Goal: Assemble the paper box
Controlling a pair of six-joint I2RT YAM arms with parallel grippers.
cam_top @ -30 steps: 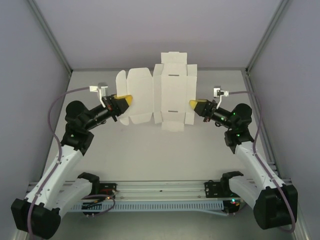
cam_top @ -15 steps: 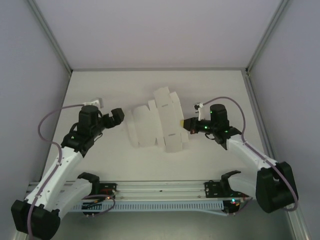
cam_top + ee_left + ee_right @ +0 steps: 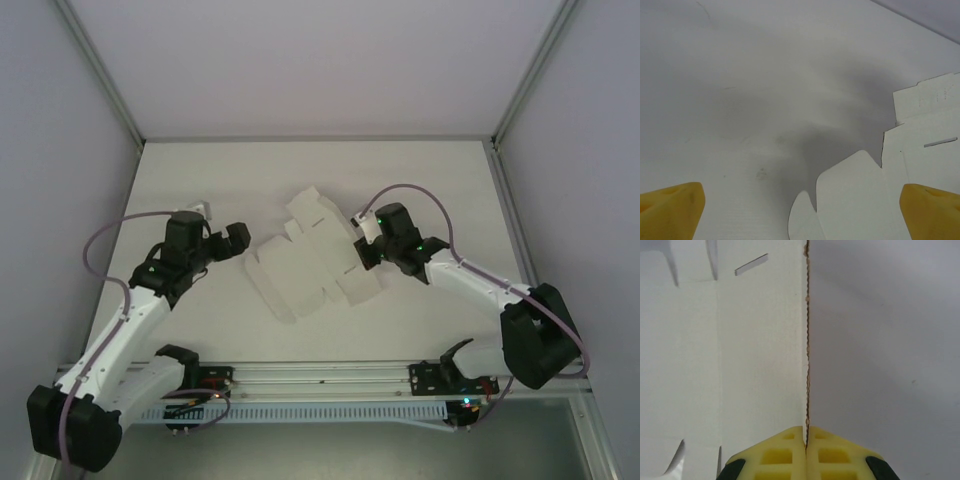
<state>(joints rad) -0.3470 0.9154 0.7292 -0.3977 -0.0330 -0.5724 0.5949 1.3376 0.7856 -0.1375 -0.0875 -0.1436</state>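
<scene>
The unfolded paper box (image 3: pixel 310 268) sits near the middle of the table (image 3: pixel 450 180), its right edge pinched between the closed fingers of the right gripper (image 3: pixel 362 252). The left gripper (image 3: pixel 240 238) hovers just beside its left flaps, jaws wide and empty.

White table (image 3: pixel 200 170), pale grey back wall (image 3: pixel 300 60), metal rail (image 3: pixel 320 375) along the near edge

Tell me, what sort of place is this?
Probably a robotics lab test booth: a white table walled by plain panels, two robot arms bolted to a rail, and a flat paper box between them.
</scene>
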